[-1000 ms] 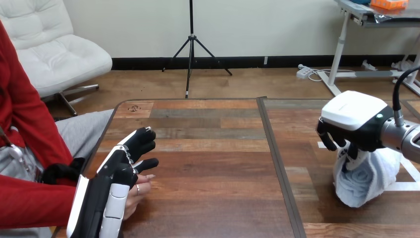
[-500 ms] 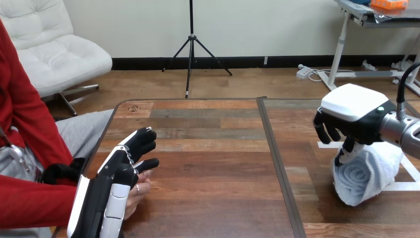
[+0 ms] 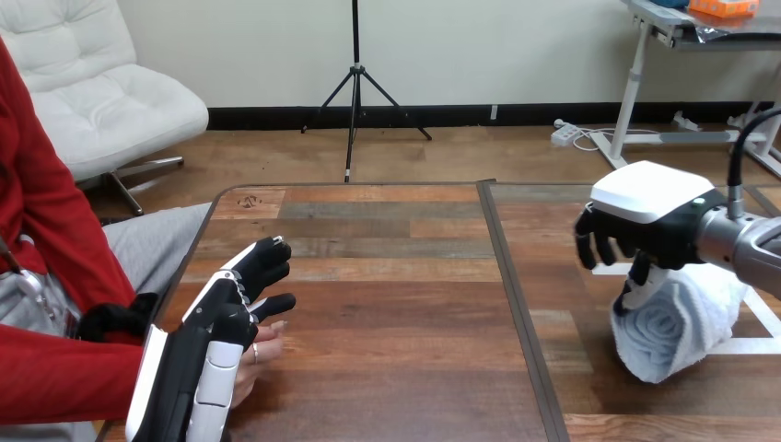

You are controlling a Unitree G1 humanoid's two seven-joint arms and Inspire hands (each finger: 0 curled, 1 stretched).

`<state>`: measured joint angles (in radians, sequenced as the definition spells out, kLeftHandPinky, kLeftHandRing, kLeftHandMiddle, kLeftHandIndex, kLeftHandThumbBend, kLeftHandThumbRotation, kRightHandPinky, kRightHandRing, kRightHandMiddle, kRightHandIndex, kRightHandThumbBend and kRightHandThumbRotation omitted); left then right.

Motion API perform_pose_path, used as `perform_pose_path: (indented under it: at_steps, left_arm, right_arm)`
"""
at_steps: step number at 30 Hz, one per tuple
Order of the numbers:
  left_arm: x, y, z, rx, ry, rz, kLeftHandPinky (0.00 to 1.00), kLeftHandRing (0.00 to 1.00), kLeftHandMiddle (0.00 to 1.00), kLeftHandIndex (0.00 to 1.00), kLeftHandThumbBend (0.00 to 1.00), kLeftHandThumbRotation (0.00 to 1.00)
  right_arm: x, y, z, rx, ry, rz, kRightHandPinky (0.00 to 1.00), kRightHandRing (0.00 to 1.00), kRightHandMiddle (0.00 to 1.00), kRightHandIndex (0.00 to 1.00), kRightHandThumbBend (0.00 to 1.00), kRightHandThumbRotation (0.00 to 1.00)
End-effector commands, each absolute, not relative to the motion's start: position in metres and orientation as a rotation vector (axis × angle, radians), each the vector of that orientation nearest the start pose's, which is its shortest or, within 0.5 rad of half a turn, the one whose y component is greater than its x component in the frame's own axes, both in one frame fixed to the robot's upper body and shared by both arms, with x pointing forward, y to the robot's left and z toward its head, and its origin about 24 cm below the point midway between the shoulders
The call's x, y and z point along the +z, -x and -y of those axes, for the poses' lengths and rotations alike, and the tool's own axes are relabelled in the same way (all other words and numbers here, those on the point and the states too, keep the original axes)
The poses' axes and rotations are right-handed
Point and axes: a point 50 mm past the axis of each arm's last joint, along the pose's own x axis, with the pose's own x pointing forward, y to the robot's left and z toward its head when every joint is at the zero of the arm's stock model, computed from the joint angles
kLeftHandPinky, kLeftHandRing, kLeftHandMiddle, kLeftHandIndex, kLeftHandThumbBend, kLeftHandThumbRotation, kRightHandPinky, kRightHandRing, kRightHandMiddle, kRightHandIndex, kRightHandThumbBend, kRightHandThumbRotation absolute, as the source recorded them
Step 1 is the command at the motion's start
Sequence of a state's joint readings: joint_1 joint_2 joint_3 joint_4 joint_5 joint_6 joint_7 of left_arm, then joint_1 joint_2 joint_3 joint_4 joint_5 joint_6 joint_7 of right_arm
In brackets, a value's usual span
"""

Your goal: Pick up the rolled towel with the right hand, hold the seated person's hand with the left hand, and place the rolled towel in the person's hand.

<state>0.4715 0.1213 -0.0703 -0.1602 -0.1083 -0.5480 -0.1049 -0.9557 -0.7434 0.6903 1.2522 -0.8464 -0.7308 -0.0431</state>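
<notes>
your right hand (image 3: pixel 645 230) sits atop the rolled towel (image 3: pixel 677 322) at the table's (image 3: pixel 387 304) right (whether it grips, can't tell), so open the fingers and draw away from the roll. your left hand (image 3: pixel 226 318), fingers straight, lies over the person's hand (image 3: pixel 247 368), clasping nothing.

A wooden table (image 3: pixel 387 304) fills the near part of the view. Its top is made of long boards in brown, reddish brown and grey. A thin dark rim runs round its edge. A dark strip (image 3: pixel 514 304) runs across the top from the far edge to the near edge and splits it into a big left part and a smaller right part. Lines of white tape (image 3: pixel 757 345) are stuck on the right part. A small dark mark (image 3: pixel 247 200) sits near the far left corner.
</notes>
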Motion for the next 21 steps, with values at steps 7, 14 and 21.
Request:
perform_pose_path:
  at_steps: [7, 14, 21]
  left_arm:
    - [0.057, -0.159, -0.166, -0.058, 0.007, 0.344, 0.77, 0.86, 0.85, 0.81, 0.75, 1.00]
    - [0.057, -0.159, -0.166, -0.059, 0.005, 0.341, 0.77, 0.86, 0.85, 0.81, 0.75, 1.00]
    - [0.057, -0.159, -0.165, -0.061, 0.002, 0.339, 0.78, 0.86, 0.85, 0.81, 0.75, 1.00]
  right_arm:
    - [0.134, -0.373, 0.250, 0.582, 1.675, 0.095, 0.56, 0.63, 0.66, 0.68, 0.80, 0.64]
    - [0.148, -0.375, 0.255, 0.544, 1.652, 0.083, 0.59, 0.68, 0.71, 0.73, 0.94, 0.86]
    - [0.160, -0.377, 0.261, 0.517, 1.682, 0.070, 0.61, 0.73, 0.77, 0.79, 0.99, 0.95]
